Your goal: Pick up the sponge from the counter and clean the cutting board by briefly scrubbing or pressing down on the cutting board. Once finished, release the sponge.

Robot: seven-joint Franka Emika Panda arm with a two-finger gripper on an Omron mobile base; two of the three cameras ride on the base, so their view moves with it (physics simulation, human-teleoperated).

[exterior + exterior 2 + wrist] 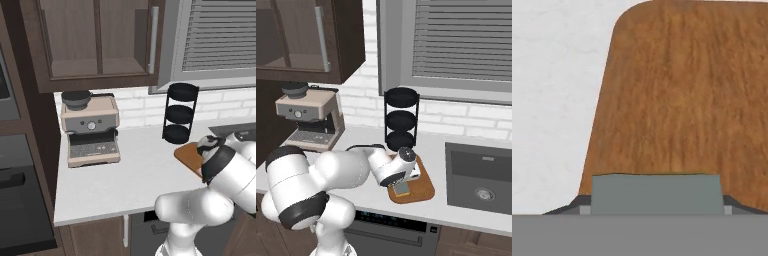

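On the white-grey counter [110, 180] that runs along the brick wall, I count one of each thing, largest first: a single sink basin [478, 185] sunk into the slab at the far right, one espresso machine [91, 131] at the left end with a round dark holder on its top, one black three-tier rack [401, 120] standing by the wall with nothing visible on its three round shelves, one cutting board [423, 187], and one sponge [402, 188]. The sink looks bare apart from its drain. The reddish-brown board lies flat just in front of the rack, between the espresso machine and the sink, and it carries the sponge and nothing else I can make out. My gripper [402, 185] reaches down onto the board's near part with the sponge beneath it; in the hand view the grey-green top [656, 194] sits squarely between my two dark fingertips [580, 204], which flank it on both sides, so my jaws are pinching the sponge. The sponge rests low against the wood grain; whether it actually presses on the board I cannot tell.
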